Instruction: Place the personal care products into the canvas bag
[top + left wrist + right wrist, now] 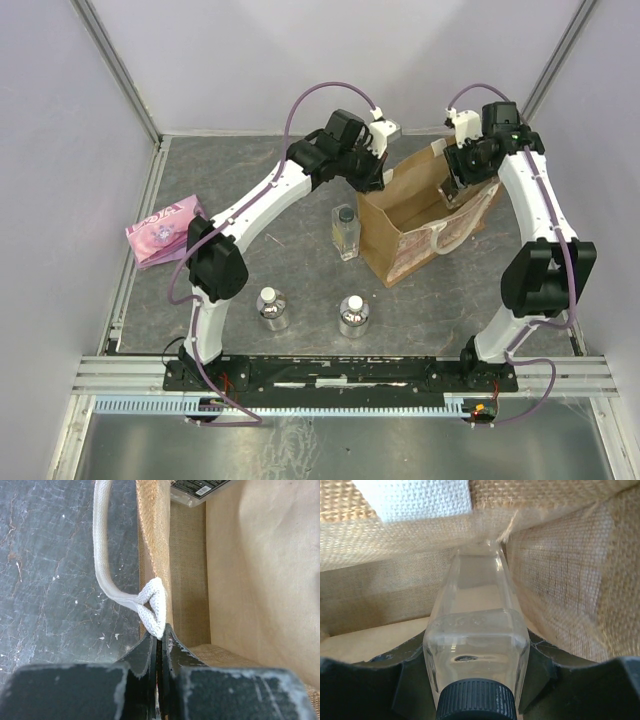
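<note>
this is a robotics lab test cell. plain pale walls [330, 60] close in three sides, joined at the corners by bare aluminium posts [118, 75]. the table is covered by a scuffed dark grey mat [300, 290] edged with metal rails [128, 270]. at its near edge a black base plate [340, 378] carries the left arm [255, 200] and the right arm [537, 195], both white and black, with purple cables [320, 88] looping in the open. small bottles [272, 308], a canvas bag [410, 250] and a pink packet [165, 230] sit apart on the mat like set-out samples.
</note>
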{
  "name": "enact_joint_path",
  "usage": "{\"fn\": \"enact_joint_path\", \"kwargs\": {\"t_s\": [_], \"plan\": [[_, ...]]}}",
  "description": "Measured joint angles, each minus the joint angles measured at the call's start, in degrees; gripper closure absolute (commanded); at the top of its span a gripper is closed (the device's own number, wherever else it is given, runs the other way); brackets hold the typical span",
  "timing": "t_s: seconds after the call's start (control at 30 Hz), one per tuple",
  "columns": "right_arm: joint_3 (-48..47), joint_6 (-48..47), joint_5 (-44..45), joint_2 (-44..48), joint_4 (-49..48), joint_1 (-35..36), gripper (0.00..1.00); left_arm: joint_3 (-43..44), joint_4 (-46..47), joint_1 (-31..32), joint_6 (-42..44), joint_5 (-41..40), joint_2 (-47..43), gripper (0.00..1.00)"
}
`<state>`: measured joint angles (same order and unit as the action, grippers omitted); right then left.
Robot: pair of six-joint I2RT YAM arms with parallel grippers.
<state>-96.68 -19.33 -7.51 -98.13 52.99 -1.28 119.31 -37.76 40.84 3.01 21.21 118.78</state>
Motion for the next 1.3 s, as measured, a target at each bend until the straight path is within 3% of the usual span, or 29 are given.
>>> {"fn": "enact_joint_path", "kwargs": {"t_s": [0.37,0.77,1.03,1.2,1.3], "plan": [[-1.3,-6.0,-0.7,-8.6,-0.2,-1.5,1.0,0.0,-0.1,-0.3,0.3,0.1,0.0,0.96],[-2.9,-8.9,1.7,-11.3,0.2,-1.4,0.99,0.0,-0.3,-0.4,0.3,-0.2,0.0,0.96],[-2.9,-8.5,1.7,-11.8,-0.1,-1.4,0.54,0.0,-0.2,-0.4,0.3,-0.2,0.0,0.97],[-2.9,-8.0,1.7,-12.0,-0.3,-1.4,0.32,0.0,-0.2,-0.4,0.3,-0.3,0.0,0.97],[-3.1,-7.6,1.8,-12.2,-1.1,-1.3,0.18,0.0,-0.1,-0.4,0.3,-0.4,0.0,0.89]]}}
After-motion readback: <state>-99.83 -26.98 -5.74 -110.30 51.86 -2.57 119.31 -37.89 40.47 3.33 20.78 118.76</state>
